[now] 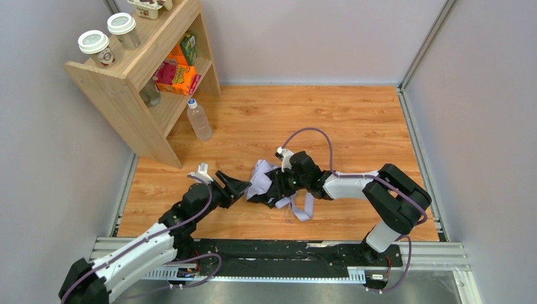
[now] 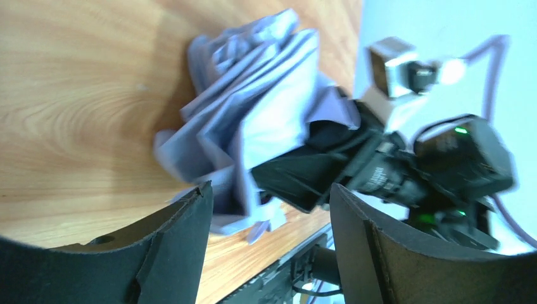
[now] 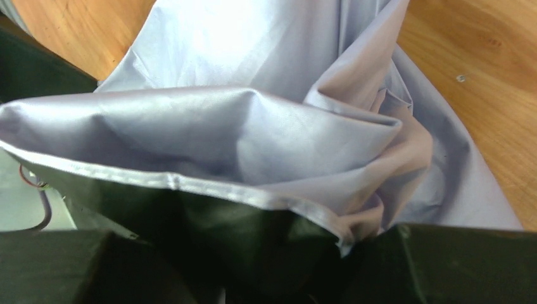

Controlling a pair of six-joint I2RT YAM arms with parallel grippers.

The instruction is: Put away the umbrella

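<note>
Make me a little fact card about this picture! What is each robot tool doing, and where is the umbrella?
umbrella: crumpled pale lavender bundle, middle of the wooden table, strap trailing toward the arms
right tool: shut on the umbrella's fabric
left tool: open, pointing at the umbrella from close by, holding nothing
shelf: wooden, far left corner, two lidded cups on top
bottle: clear, standing on the table beside the shelf

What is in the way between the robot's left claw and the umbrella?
Nothing visible. The open left gripper sits right beside the umbrella with its fingers facing the fabric, while the right gripper clamps the umbrella from the opposite side.
</note>
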